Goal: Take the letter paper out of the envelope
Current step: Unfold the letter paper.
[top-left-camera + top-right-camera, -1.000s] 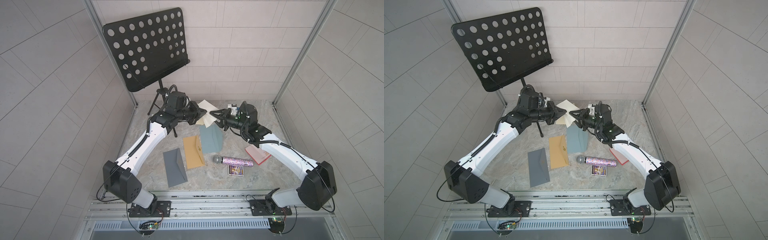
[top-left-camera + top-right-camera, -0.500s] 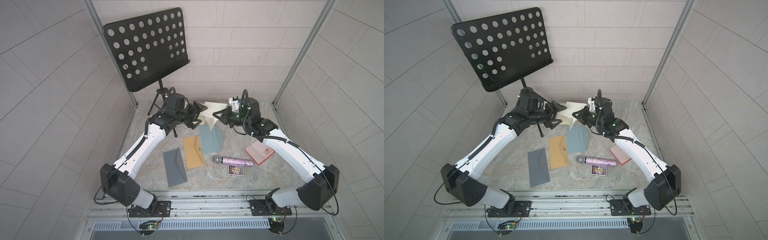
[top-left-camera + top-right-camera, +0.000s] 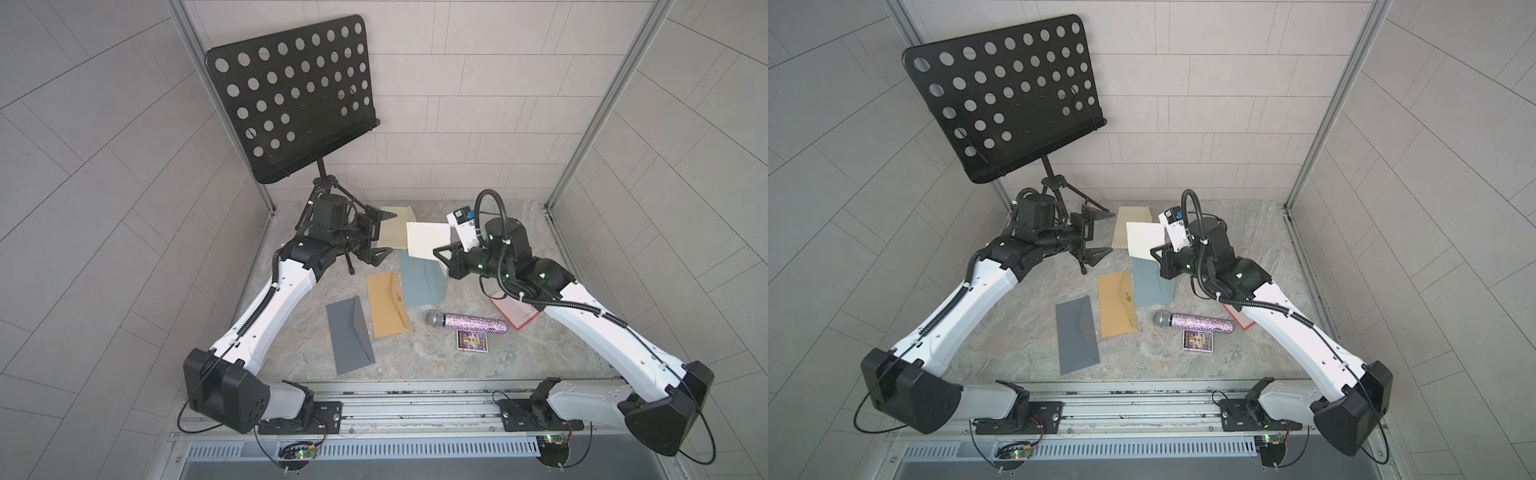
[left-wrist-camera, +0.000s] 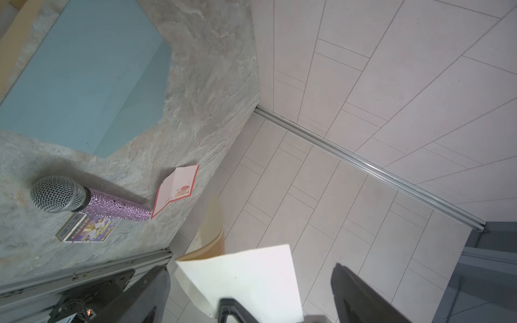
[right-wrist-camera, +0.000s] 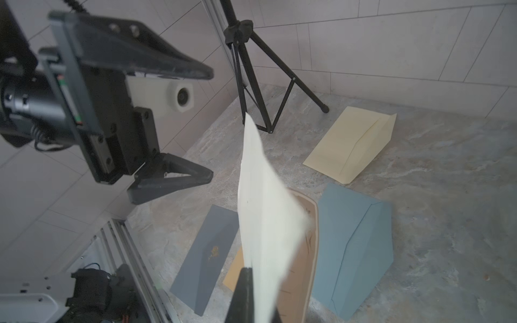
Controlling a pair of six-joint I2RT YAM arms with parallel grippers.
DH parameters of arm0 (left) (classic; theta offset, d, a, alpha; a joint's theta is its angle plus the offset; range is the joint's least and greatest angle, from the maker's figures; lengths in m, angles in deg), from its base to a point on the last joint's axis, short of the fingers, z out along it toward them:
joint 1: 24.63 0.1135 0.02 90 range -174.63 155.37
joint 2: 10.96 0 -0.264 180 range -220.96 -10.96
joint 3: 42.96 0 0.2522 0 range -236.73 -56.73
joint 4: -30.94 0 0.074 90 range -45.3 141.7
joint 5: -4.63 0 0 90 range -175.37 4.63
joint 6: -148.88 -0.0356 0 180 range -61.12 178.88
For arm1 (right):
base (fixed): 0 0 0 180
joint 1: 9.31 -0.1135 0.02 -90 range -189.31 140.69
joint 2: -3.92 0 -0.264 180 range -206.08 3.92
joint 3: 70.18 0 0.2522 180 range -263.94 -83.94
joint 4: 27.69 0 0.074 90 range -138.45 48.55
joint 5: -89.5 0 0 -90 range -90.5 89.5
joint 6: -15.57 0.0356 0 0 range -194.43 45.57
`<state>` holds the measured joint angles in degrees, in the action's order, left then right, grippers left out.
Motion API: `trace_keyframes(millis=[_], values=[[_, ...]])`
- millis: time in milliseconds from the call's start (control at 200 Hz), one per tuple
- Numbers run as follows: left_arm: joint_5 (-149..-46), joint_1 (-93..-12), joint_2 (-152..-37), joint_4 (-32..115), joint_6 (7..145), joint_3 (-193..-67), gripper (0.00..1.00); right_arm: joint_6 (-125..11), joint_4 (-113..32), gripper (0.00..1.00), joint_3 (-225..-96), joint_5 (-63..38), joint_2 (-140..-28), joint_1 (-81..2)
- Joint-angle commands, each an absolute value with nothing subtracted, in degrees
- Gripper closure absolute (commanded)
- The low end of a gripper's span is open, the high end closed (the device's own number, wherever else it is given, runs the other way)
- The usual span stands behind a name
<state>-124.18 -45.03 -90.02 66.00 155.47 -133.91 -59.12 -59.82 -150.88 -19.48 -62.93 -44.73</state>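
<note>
Nearest the rail, both arms rise from their bases and stretch forward over the counter (image 3: 436,361), white links slanting inward. Their wrists are turned so the two claws face each other at the far middle.

Below them lie a grey envelope (image 3: 351,336) and a tan envelope (image 3: 386,305). A glittery microphone (image 3: 469,323) has a small picture card (image 3: 473,341) just beside it, and a red-edged card (image 3: 519,318) sits partly under the right forearm.

Farther on, a blue-grey envelope (image 3: 419,286) rests on the counter. Above its far end the right claw (image 3: 440,257) is clamped on one edge of the letter paper (image 3: 428,241), holding the sheet up in the air, outside every envelope.

Opposite, the left claw (image 3: 384,234) is spread wide and grips nothing, near the sheet but apart from it.

Behind them the cream envelope (image 3: 397,228) lies flat on the counter by the music stand (image 3: 291,95).
</note>
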Motion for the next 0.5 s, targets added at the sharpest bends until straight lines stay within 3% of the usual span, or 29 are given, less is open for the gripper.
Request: trace_keyframes(millis=[0,225,425,495], values=[[-128.79,-45.53,-89.44,64.56,160.35,-133.75,0.02,-77.13,-45.70,1.00,-145.28,-13.05,-57.78,-47.62],[-131.43,-45.75,-88.71,66.87,158.18,-132.66,0.02,-93.55,-49.11,1.00,-146.57,-12.39,-59.40,-49.66],[-131.79,-45.86,-87.37,65.62,159.45,-131.23,0.15,-100.58,-48.72,1.00,-146.34,-7.19,-60.15,-52.06],[-131.82,-45.81,-87.06,64.61,160.07,-130.37,0.25,-102.42,-49.00,1.00,-146.43,-6.36,-60.54,-52.84]])
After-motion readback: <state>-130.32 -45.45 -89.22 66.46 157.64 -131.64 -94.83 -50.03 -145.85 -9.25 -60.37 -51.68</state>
